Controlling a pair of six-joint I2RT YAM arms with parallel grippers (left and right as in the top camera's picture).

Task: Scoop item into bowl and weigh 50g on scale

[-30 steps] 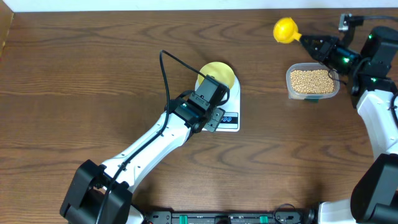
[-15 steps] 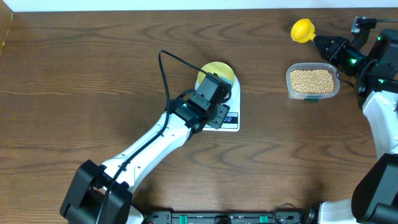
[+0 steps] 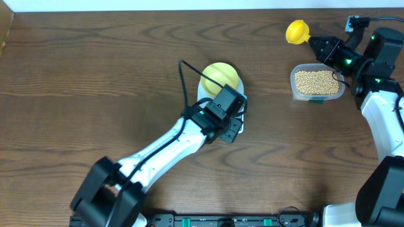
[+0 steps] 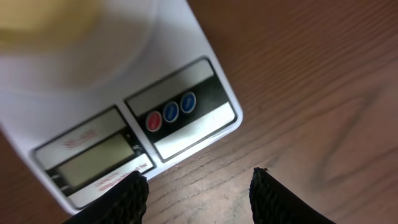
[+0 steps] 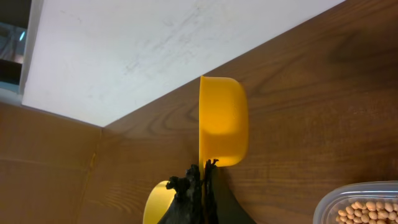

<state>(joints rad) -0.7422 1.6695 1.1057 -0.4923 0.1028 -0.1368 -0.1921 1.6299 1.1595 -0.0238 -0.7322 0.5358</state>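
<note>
1. Wooden counter (image 3: 95, 75): we see the bowl (image 3: 219, 75) on the scale (image 4: 124, 74), mid-frame, no beans showing in it.
2. Left claw (image 4: 198, 185) hangs open at the scale's display.
3. Right claw (image 3: 319, 45) grips the scoop (image 3: 295, 31), upper right; beans (image 3: 317, 81) in their container (image 3: 293, 88), scooping all ahead.

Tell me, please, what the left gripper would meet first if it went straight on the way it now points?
Most likely the scale, its button end lying just ahead of the open left gripper; depth is unclear, so it might touch the table first.
</note>
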